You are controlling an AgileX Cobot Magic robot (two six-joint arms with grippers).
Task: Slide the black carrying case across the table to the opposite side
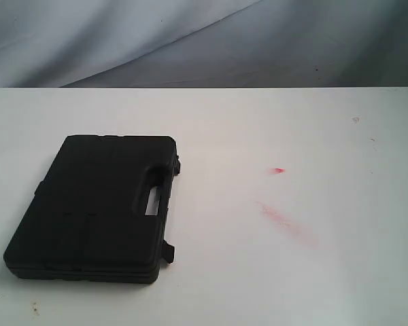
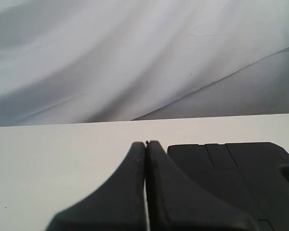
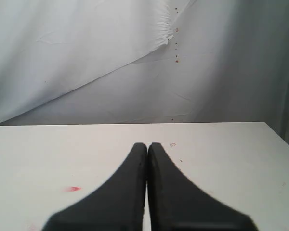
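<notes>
The black carrying case [image 1: 95, 207] lies flat on the left part of the white table [image 1: 292, 272], its handle cut-out facing the middle. Neither arm shows in the exterior view. In the left wrist view my left gripper [image 2: 145, 143] is shut with nothing in it, and the case [image 2: 241, 168] lies just beside and beyond its fingers, not touched. In the right wrist view my right gripper [image 3: 147, 144] is also shut and empty, held over bare table [image 3: 221, 159] with no case in sight.
Red smudges [image 1: 279, 217] and a small red mark [image 1: 277, 170] stain the table right of the case; the mark [image 3: 72, 189] also shows in the right wrist view. A grey-white cloth backdrop [image 1: 204, 41] hangs behind the far table edge.
</notes>
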